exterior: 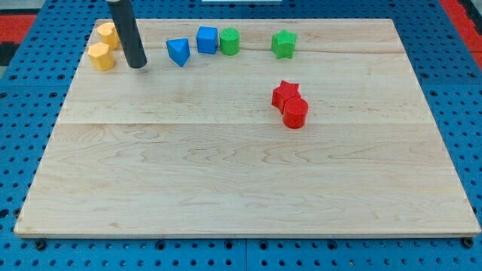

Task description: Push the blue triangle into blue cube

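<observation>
The blue triangle (178, 52) lies near the board's top edge, left of centre. The blue cube (207, 40) sits just to its right and slightly higher, a small gap apart. My tip (137, 65) rests on the board to the left of the blue triangle, about a block's width away, with the dark rod rising toward the view's top.
Two yellow blocks (102, 56) (108, 34) sit left of my tip at the board's top left corner. A green cylinder (230, 41) touches the blue cube's right side. A green star (284, 44) lies farther right. A red star (286, 95) and a red cylinder (295, 114) sit right of centre.
</observation>
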